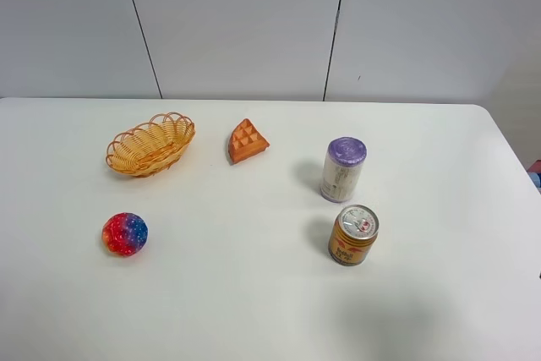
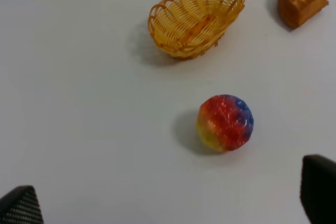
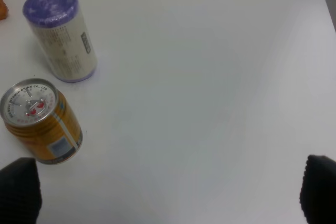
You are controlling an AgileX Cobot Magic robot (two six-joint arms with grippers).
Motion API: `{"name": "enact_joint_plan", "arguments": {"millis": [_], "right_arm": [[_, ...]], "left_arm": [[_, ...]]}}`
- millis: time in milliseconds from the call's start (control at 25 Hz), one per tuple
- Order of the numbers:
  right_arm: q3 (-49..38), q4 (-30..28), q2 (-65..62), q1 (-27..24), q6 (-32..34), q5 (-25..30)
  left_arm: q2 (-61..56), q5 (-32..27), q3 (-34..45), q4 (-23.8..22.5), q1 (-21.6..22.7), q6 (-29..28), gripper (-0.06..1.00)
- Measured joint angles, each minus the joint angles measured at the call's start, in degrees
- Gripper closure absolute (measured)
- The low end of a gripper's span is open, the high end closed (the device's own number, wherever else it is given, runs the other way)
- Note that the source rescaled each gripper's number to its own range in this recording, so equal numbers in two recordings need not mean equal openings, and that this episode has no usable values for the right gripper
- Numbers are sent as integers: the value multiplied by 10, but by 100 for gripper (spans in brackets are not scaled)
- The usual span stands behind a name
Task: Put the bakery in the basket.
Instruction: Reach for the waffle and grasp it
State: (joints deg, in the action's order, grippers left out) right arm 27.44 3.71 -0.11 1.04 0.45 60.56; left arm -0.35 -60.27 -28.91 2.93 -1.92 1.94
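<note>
The bakery, an orange-brown waffle wedge (image 1: 248, 141), lies on the white table a little right of the basket (image 1: 150, 144), apart from it. The basket is an oval wicker one with a looped rim and is empty. Both show in the left wrist view: the waffle (image 2: 301, 1) and the basket (image 2: 197, 17). My left gripper (image 2: 169, 200) is open and empty, back from the ball and far from the waffle. My right gripper (image 3: 169, 190) is open and empty over bare table. Neither arm shows in the exterior high view.
A red-blue speckled ball (image 1: 125, 233) lies in front of the basket, also in the left wrist view (image 2: 225, 123). A purple-lidded white canister (image 1: 342, 169) and an orange drink can (image 1: 352, 235) stand right of the waffle, both in the right wrist view (image 3: 60, 35) (image 3: 42, 121).
</note>
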Motion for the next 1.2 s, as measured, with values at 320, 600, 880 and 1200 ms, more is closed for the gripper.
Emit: {"name": "enact_joint_plan", "arguments": {"millis": [320,600,880,1200], "right_arm": [[0,0,0,0,0,0],[0,0,0,0,0,0],[0,0,0,0,0,0],[0,0,0,0,0,0]], "left_arm": [[0,0,0,0,0,0,-6],[0,0,0,0,0,0,-6],[25,147,-45,-11,0,-12,-6],[299,421,-154,-1,0,-96,-6]]}}
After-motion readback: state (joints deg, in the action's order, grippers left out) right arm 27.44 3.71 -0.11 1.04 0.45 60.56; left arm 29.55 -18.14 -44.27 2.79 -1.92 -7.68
